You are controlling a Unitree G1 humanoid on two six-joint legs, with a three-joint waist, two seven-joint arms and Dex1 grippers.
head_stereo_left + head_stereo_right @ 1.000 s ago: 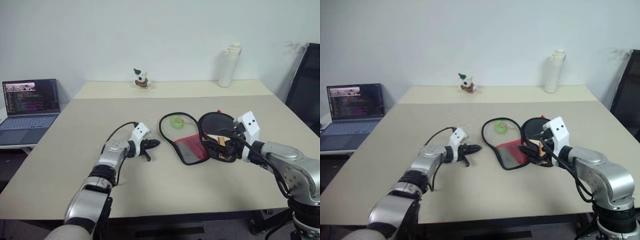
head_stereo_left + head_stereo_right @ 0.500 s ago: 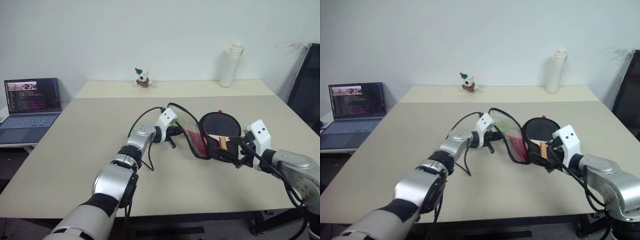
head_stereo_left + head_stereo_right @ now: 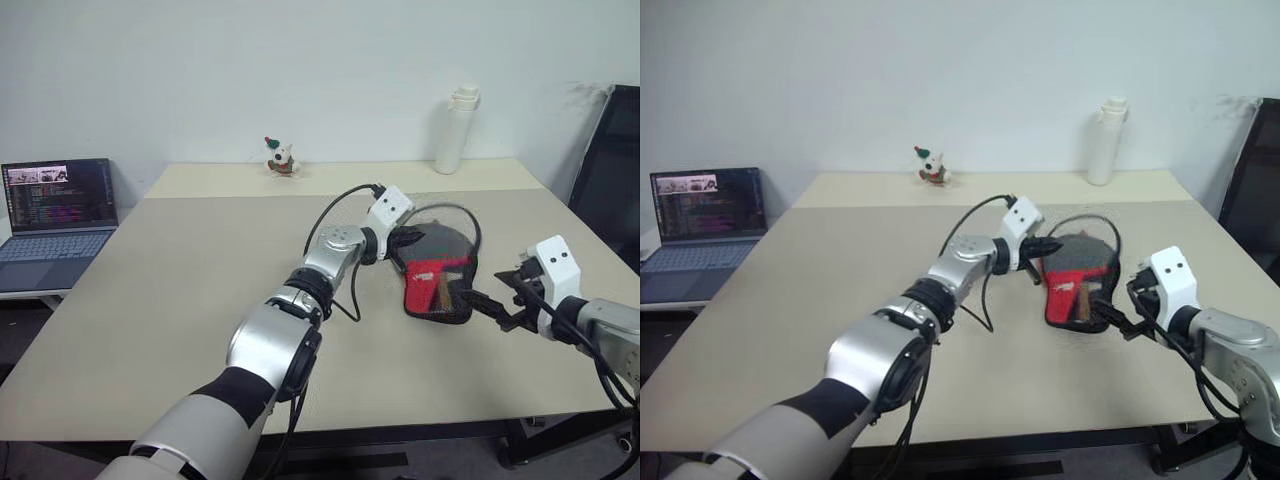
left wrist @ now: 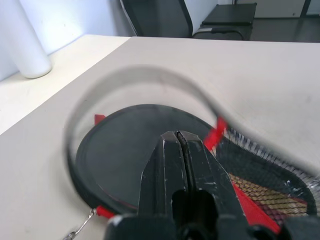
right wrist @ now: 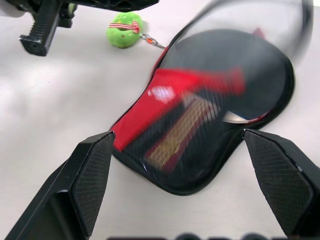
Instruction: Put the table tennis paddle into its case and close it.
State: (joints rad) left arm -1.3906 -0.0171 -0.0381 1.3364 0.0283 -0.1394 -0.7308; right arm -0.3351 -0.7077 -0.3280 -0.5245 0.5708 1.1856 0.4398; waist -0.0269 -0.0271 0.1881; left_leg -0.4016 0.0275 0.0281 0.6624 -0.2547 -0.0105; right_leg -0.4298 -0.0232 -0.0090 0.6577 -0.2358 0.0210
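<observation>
The case (image 3: 438,285) lies on the table (image 3: 200,300), the paddle (image 5: 240,70) in it; bottle (image 3: 452,130) behind, laptop (image 3: 55,215) far left.

Item: black fabric paddle-shaped case (image 5: 200,125) with red panel, its lifted flap rim smeared by motion blur in both my wrist views. Item: round black-faced table tennis paddle (image 4: 125,155), tan-and-red handle veiled under mesh; its near part hidden behind my left gripper (image 4: 181,150). Item: black chair (image 3: 610,170), at three o'clock, cut by the frame edge.
</observation>
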